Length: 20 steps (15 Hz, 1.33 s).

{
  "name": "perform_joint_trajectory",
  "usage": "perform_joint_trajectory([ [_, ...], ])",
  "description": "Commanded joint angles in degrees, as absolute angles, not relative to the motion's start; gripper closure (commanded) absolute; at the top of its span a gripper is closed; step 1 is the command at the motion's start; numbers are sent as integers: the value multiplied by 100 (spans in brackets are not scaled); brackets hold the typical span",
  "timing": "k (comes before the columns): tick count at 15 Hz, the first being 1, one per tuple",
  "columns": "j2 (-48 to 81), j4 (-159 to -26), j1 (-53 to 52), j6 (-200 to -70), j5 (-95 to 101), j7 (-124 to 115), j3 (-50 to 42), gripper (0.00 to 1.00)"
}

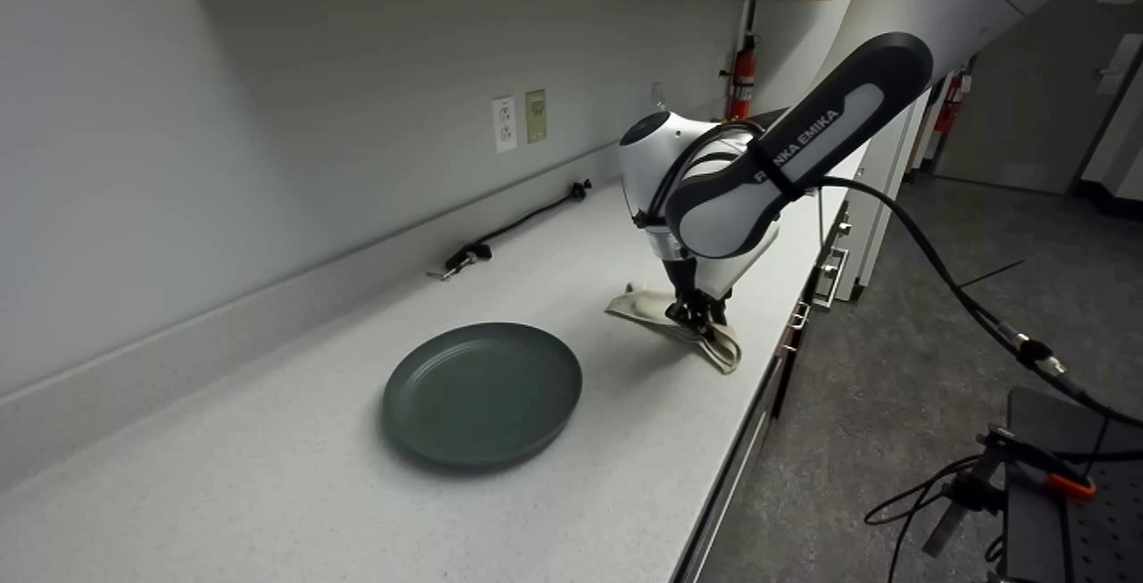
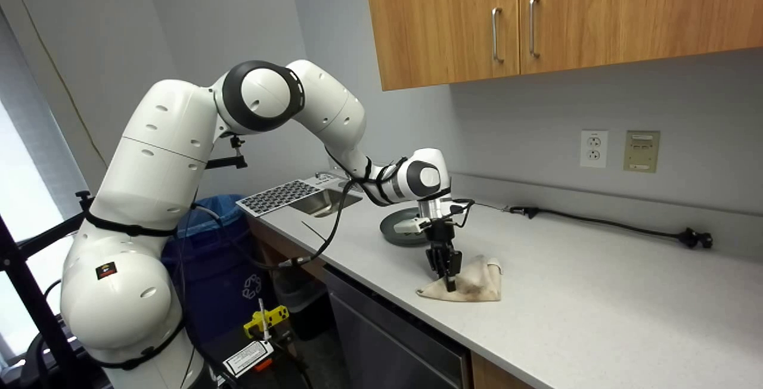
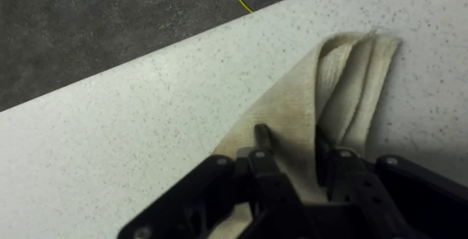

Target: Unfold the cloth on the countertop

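The beige cloth (image 1: pixel 641 304) lies folded over itself on the white countertop (image 1: pixel 295 476), with brownish blotches on the side facing the camera in an exterior view (image 2: pixel 477 286). My gripper (image 3: pixel 291 132) points down into it. In the wrist view the jaws stand partly apart. One finger (image 3: pixel 261 134) rests on the upper layer of the cloth (image 3: pixel 289 96), while the opposite finger (image 3: pixel 322 158) is tucked behind that layer's folded edge. A single flap of fabric runs between them with a gap visible. Several more layers fan out beside the far finger. The fingertips' lower ends are partly hidden.
A dark grey-green round plate (image 1: pixel 482 395) sits on the counter near the cloth. Along the wall lies a black cable with clamps (image 1: pixel 527 219). A sink (image 2: pixel 325 201) is set in the counter's far end. The counter's front edge drops to the floor close to the cloth.
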State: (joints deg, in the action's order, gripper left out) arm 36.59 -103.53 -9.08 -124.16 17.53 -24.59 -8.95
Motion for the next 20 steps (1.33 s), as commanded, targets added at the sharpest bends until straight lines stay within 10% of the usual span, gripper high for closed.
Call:
perform_joint_trajectory([
  [1, 3541, -10383, -955, -12491, 1958, -2571, -964, 99],
  [20, 2740, -9669, -1052, -12591, 2452, -2202, -551, 99],
])
